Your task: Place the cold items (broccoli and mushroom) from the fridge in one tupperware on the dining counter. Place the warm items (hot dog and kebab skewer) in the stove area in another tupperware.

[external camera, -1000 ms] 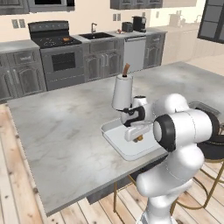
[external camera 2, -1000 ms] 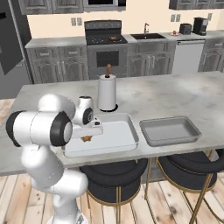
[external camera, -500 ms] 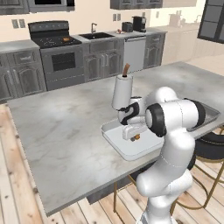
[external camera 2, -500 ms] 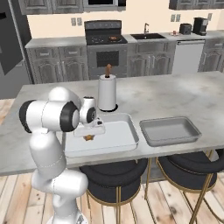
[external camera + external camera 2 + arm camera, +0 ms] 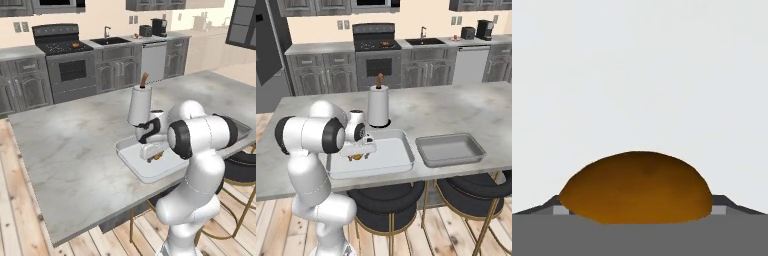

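I see the big grey dining counter (image 5: 75,150) under everything, and I use the paper towel roll (image 5: 378,105) standing on it as my marker. My white arm (image 5: 200,145) bends over the counter edge in front of the roll. Just in front of the roll lies the white tupperware (image 5: 391,155), a flat open tray that sits on the counter. To the right of the roll, near the front edge, sits the grey tupperware (image 5: 448,149), close beside the white one but not touching it. My gripper (image 5: 358,156) hangs low over the left part of the white tupperware, in front of the roll and a bit to its left. Its jaws stand apart, so it squeezes nothing. Right below it a small brown thing, the mushroom, lies on the white floor of the tray. In the hand view the mushroom looks like a round brown bump very close to the camera, between the two dark finger tips (image 5: 724,202), with plain white tray floor beyond it. I cannot tell if the tips touch it. Far behind the roll, against the back wall, stand the black stove (image 5: 376,45) and the sink (image 5: 426,41).
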